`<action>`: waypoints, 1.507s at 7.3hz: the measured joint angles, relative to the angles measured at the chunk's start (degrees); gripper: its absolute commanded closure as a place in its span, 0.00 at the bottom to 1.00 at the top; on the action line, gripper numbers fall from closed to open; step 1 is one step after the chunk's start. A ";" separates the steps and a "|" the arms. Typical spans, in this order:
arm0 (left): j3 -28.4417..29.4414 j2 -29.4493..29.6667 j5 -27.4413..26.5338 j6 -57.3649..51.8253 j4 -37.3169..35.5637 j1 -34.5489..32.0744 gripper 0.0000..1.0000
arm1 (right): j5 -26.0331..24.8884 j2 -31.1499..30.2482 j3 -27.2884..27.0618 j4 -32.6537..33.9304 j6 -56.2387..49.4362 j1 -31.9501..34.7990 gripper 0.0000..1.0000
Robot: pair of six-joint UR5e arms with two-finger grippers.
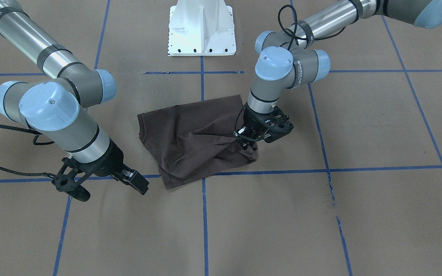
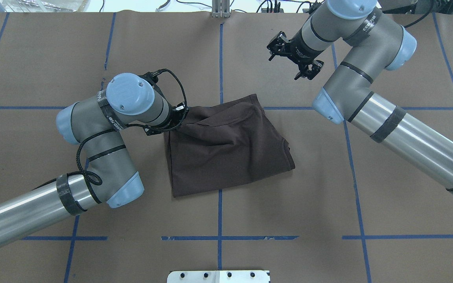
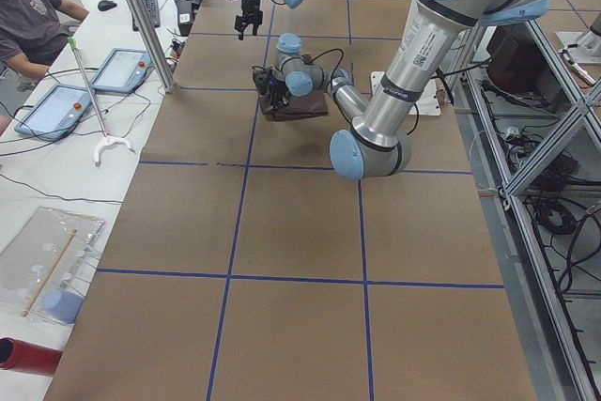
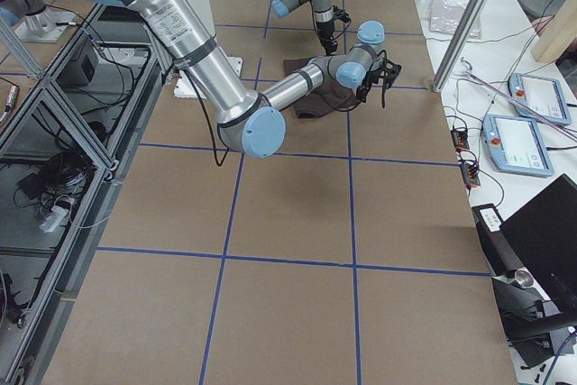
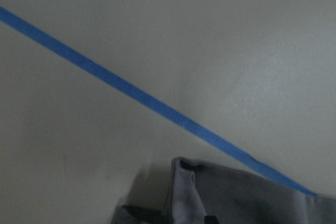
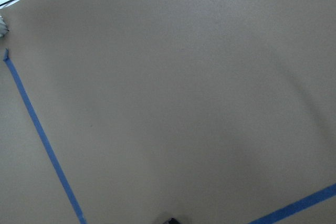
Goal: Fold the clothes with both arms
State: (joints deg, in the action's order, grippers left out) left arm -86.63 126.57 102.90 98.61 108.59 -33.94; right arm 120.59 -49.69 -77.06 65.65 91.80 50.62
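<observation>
Creases in the cloth run to the left end effector [image 1: 245, 143], just right of centre in the front-facing view. Its fingers are closing on a gathered corner of the dark T-shirt [image 1: 194, 138], and I judge that pinch is meant to lift the corner and carry it across for a fold. The T-shirt lies at the middle of that frame, rumpled and partly doubled over, the rest resting on the worktop [image 1: 320, 222]. The right end effector [image 1: 112, 193], at lower left of the same view, hangs with its fingers spread and nothing between them. It is well apart from the cloth, probably kept clear so it cannot snag the fold. Brown paper covers the worktop, marked into squares by blue tape [image 1: 205, 214]. A white pedestal [image 1: 202, 28] is bolted at top centre. In the left side view an operator [image 3: 33, 7] sits at upper left beside touch panels [image 3: 117, 68], near an aluminium post [image 3: 141, 21].
</observation>
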 measured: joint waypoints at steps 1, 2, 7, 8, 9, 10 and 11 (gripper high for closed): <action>-0.05 -0.17 0.16 0.15 -0.03 0.31 1.00 | 0.00 -0.03 -0.11 0.00 0.08 0.01 0.00; -0.22 -0.33 0.23 0.14 -0.08 0.46 1.00 | 0.00 -0.04 -0.16 0.00 0.11 0.01 0.00; -9.84 -1.87 2.40 -6.64 -12.22 -2.01 1.00 | 0.00 -0.23 -0.25 0.07 0.13 0.01 0.00; -9.79 -2.30 2.41 -7.61 -12.70 -2.20 0.66 | 0.00 -0.35 -0.46 0.05 0.13 0.04 0.00; -9.13 -2.44 2.40 -8.03 -12.75 -2.19 0.39 | 0.00 -0.54 -0.76 0.06 0.13 0.07 0.00; -8.16 -2.45 2.40 -8.19 -12.18 -2.22 0.00 | 0.00 -0.70 -0.90 0.08 0.15 0.08 0.00; -7.61 -2.43 2.40 -8.21 -11.36 -2.47 0.00 | 0.00 -0.73 -0.95 0.08 0.19 0.09 0.00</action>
State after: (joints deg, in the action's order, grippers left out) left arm -94.24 124.14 105.29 90.40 97.23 -36.41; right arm 120.59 -50.42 -78.00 65.74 91.99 50.71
